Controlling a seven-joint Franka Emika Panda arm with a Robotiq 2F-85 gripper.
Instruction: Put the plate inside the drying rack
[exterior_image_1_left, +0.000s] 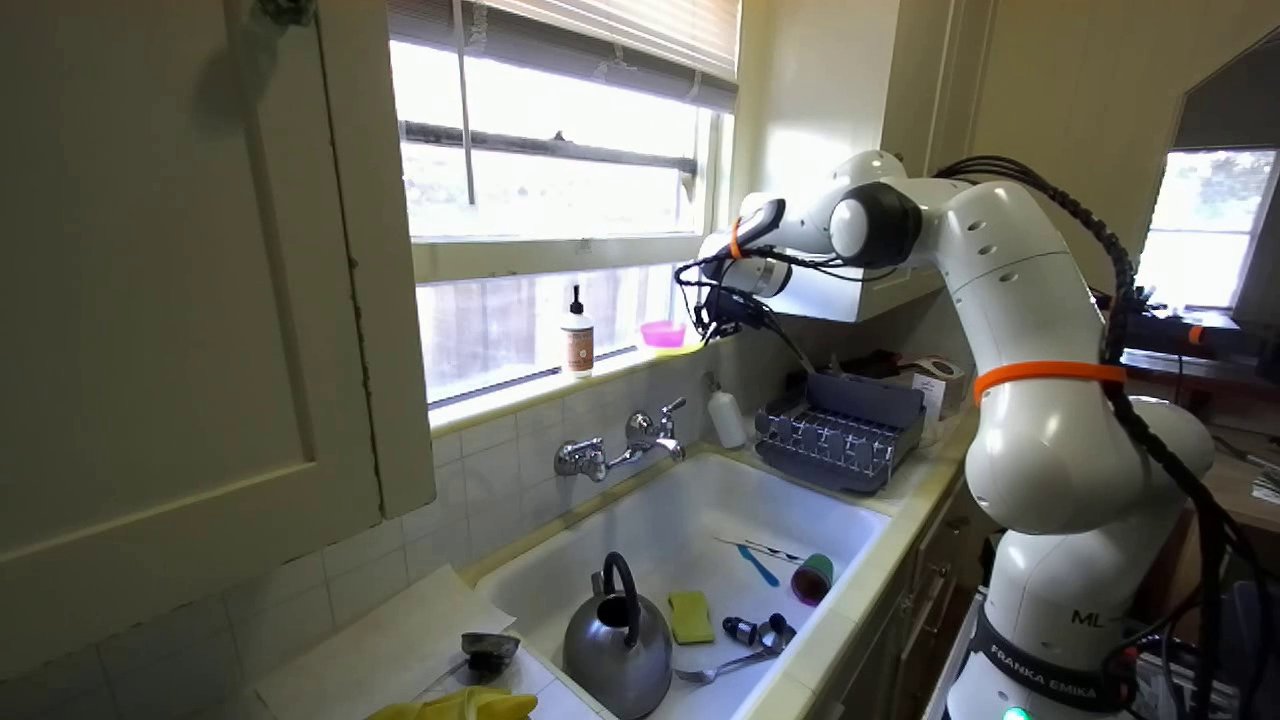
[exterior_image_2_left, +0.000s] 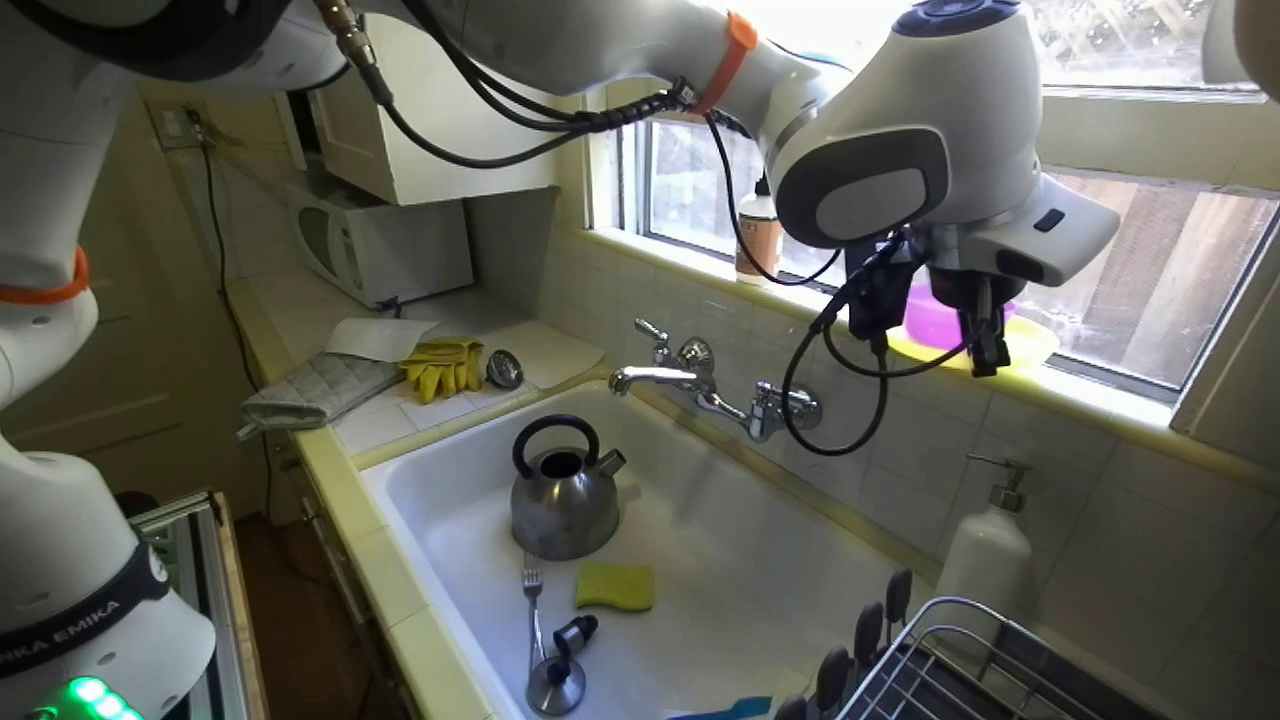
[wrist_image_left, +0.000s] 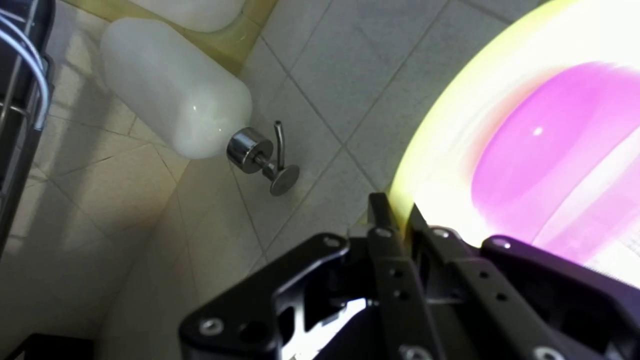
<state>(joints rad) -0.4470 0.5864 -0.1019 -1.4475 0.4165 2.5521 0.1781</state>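
A round yellow plate is at the window sill, with a pink bowl-like dish on it; both also show in an exterior view, the plate and the pink dish. In the wrist view the yellow plate has its rim between my fingertips, and the pink dish lies inside it. My gripper is closed to a narrow gap on that rim, pointing down in an exterior view. The dark grey drying rack stands on the counter past the sink; part shows in the wrist view.
A white soap dispenser stands between rack and wall. An orange-labelled bottle is on the sill. The faucet juts over the white sink, which holds a kettle, a yellow sponge and cutlery.
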